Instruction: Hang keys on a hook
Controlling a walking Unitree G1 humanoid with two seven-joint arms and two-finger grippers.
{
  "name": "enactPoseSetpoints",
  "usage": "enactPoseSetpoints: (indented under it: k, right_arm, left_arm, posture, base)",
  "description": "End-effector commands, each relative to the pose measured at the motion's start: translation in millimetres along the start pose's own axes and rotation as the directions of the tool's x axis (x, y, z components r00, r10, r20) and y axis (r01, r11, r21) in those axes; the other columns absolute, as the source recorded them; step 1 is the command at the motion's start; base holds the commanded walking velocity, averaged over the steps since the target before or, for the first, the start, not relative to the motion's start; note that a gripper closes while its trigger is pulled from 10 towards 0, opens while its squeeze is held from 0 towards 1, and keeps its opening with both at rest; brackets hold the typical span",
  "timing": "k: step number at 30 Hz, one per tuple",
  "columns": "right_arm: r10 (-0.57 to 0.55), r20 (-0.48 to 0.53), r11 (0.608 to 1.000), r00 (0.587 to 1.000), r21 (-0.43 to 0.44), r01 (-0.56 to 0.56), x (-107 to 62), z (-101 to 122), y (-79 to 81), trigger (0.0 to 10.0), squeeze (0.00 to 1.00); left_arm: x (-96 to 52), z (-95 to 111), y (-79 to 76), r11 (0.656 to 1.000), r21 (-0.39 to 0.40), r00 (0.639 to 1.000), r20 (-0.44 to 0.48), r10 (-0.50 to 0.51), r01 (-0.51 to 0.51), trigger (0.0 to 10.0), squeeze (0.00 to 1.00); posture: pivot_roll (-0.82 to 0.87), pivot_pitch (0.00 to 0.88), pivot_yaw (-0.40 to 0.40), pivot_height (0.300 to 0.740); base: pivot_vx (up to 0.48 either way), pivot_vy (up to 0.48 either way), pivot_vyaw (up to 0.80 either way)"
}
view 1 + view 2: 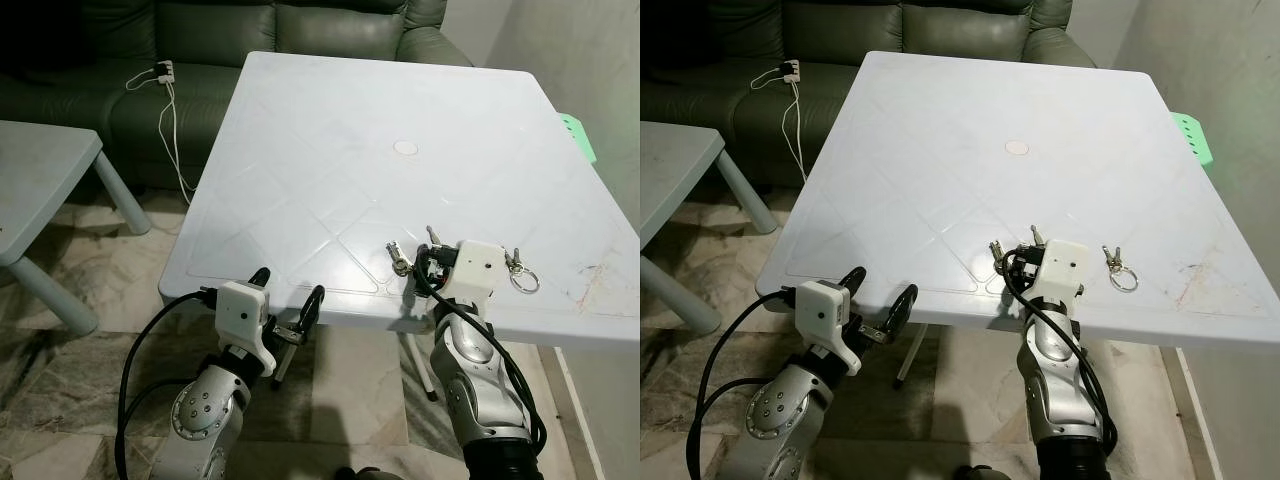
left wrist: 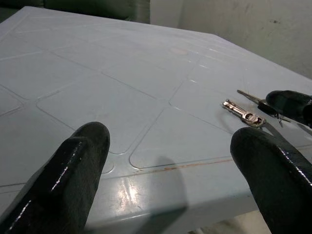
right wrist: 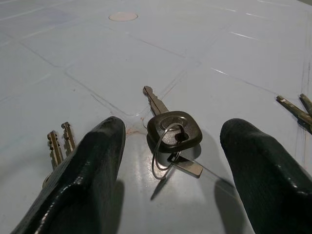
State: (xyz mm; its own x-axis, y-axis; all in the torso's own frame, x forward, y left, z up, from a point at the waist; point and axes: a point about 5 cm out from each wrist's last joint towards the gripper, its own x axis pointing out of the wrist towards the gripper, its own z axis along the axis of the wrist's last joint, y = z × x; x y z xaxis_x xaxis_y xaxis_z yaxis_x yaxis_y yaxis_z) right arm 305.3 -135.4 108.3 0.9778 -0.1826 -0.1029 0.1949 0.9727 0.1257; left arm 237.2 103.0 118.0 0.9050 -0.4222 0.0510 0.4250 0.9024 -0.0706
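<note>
Left eye view: a pale plastic table (image 1: pixel 330 150) is seen from above, with the right gripper (image 1: pixel 432 262) laid over its near edge at about 5 o'clock of the tabletop; one set of keys (image 1: pixel 400 258) lies just at 9 o'clock of the gripper's housing and a second set on a ring (image 1: pixel 522 274) just at 3 o'clock of it. The left gripper (image 1: pixel 288 312) is held above the near edge, fingers spread, holding nothing. Right eye view: the same layout is shown, and a sofa (image 1: pixel 840 30) with a white cable (image 1: pixel 790 100) is visible at 11 o'clock; no hook and no container can be made out. Left wrist view: the spread left fingers (image 2: pixel 63 175) frame bare tabletop, with a small metal key lying beyond them. Right wrist view: the right fingers (image 3: pixel 92 170) are spread wide on either side of a black-headed key (image 3: pixel 173 129) on a wire split ring (image 3: pixel 163 156), which rests flat on the table, untouched. The bunch is judged light, rigid, smooth and apt to slide on the slick plastic; the thick black head is judged the best place to pinch, since the ring lies too flat and must be left free for hanging
</note>
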Motion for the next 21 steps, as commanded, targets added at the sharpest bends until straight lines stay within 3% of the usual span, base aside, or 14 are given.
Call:
enactPoseSetpoints:
  k: [1, 8, 9, 10, 11, 12, 21]
  right_arm:
    - [0.001, -0.03, 1.0, 1.0, -0.024, -0.002, -2.0, -5.7, -1.9, 10.0, 0.0]
    - [0.008, -0.058, 0.999, 0.998, -0.052, -0.011, -3.8, -11.0, 0.3, 9.3, 0.0]
    - [0.003, -0.06, 0.998, 0.998, -0.063, -0.007, -3.8, -11.6, 0.2, 7.7, 0.0]
    - [0.003, -0.063, 0.998, 0.998, -0.066, -0.007, -3.7, -12.0, 0.6, 7.5, 0.0]
    - [0.009, -0.055, 0.998, 0.998, -0.061, -0.012, -3.8, -11.3, 1.1, 2.9, 0.0]
    - [0.011, -0.04, 0.998, 0.999, -0.063, -0.013, -4.2, -9.9, 1.4, 0.0, 0.0]
    - [0.01, -0.039, 0.998, 0.999, -0.055, -0.012, -5.1, -7.9, 5.2, 0.0, 0.0]
  left_arm:
    - [-1.5, 1.2, -3.9, 1.0, -0.001, 1.0, -0.001, -0.008, 0.008, 10.0, 0.0]
    - [-1.4, 1.3, -3.7, 1.0, 0.0, 1.0, -0.001, -0.007, 0.007, 10.0, 0.0]
    - [-1.4, 1.3, -3.8, 1.0, 0.0, 1.0, -0.001, -0.006, 0.006, 10.0, 0.0]
    - [-1.3, 1.5, -3.9, 1.0, -0.001, 1.0, 0.0, -0.006, 0.006, 10.0, 0.0]
    - [-1.3, 1.6, -4.0, 1.0, -0.002, 1.0, 0.0, -0.007, 0.007, 10.0, 0.0]
    - [-1.2, 1.5, -4.0, 1.0, -0.002, 1.0, 0.0, -0.006, 0.006, 10.0, 0.0]
    - [-1.6, 1.4, -4.4, 1.0, -0.002, 1.0, -0.001, -0.004, 0.004, 10.0, 0.0]
  posture:
    - [0.06, 0.151, -0.098, 0.74]
    - [0.06, 0.153, -0.098, 0.74]
    - [0.06, 0.153, -0.098, 0.74]
    - [0.06, 0.155, -0.098, 0.74]
    - [0.06, 0.155, -0.098, 0.74]
    - [0.06, 0.155, -0.098, 0.74]
    - [0.06, 0.157, -0.096, 0.74]
  base:
    - [0.0, 0.0, 0.0]
    - [0.0, 0.0, 0.0]
    - [0.0, 0.0, 0.0]
    - [0.0, 0.0, 0.0]
    - [0.0, 0.0, 0.0]
    - [0.0, 0.0, 0.0]
    - [0.0, 0.0, 0.0]
